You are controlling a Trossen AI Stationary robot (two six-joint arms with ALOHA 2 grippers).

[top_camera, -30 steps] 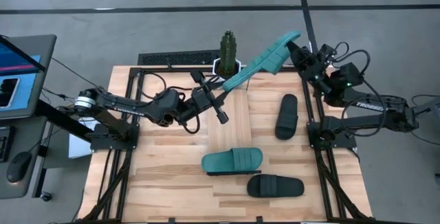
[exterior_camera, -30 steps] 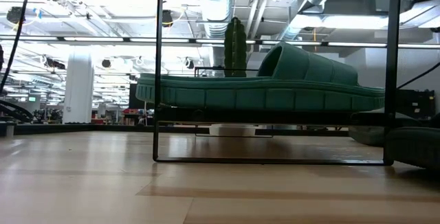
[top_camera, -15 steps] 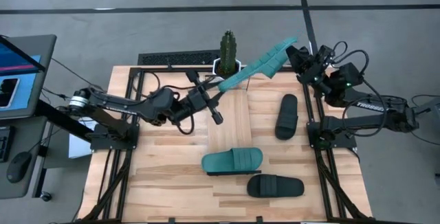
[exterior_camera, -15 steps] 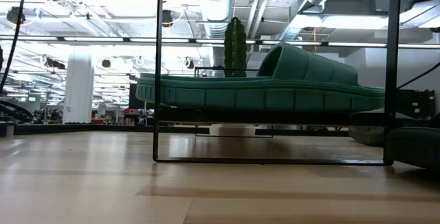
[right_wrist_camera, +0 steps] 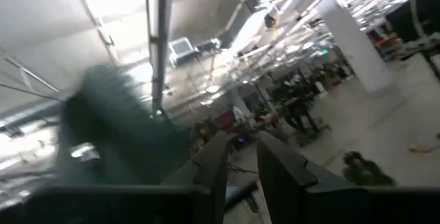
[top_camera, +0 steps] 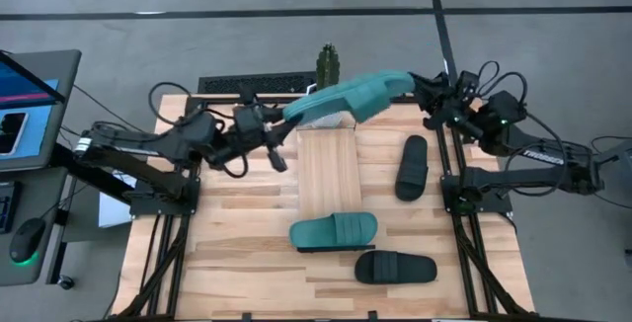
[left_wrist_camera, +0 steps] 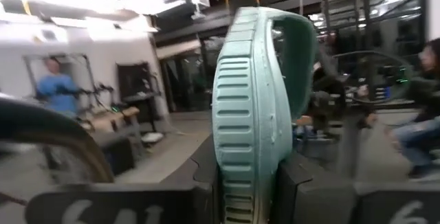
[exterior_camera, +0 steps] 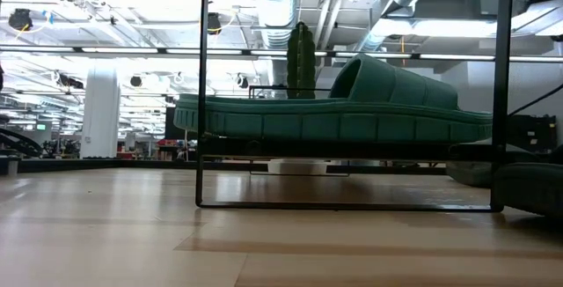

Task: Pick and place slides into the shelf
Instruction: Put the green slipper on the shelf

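Note:
A teal slide (top_camera: 348,97) hangs in the air over the table's far edge, in front of the cactus pot. My left gripper (top_camera: 286,117) is shut on its left end. My right gripper (top_camera: 427,93) stands open just beyond its right end; the right wrist view shows nothing between its fingers (right_wrist_camera: 213,165). A second teal slide (top_camera: 334,231) lies sole down on the shelf (top_camera: 329,169), a light plank with black wire ends, and fills the low view (exterior_camera: 334,115). Two black slides (top_camera: 412,167) (top_camera: 395,268) lie sole down on the table. My left gripper pinches the slide's heel end (left_wrist_camera: 240,176) between its two fingers, one on the sole's underside and one on the footbed. The fingers come about level from the table's left and point along the slide. The slide is lifted clear, turned on its edge, its strap (left_wrist_camera: 295,59) at the far end.
A cactus in a white pot (top_camera: 327,65) stands at the table's far edge, right behind the held slide. Black frame posts (top_camera: 449,179) run along both table sides. A monitor and a mouse (top_camera: 25,233) sit off the table's left. People show in the room behind.
My left gripper has drawn back toward the table's left edge, risen and rolled, taking the teal slide with it. The slide, which slanted up toward the far right corner, now lies nearly level along the far edge, and its right end has come away from my right gripper.

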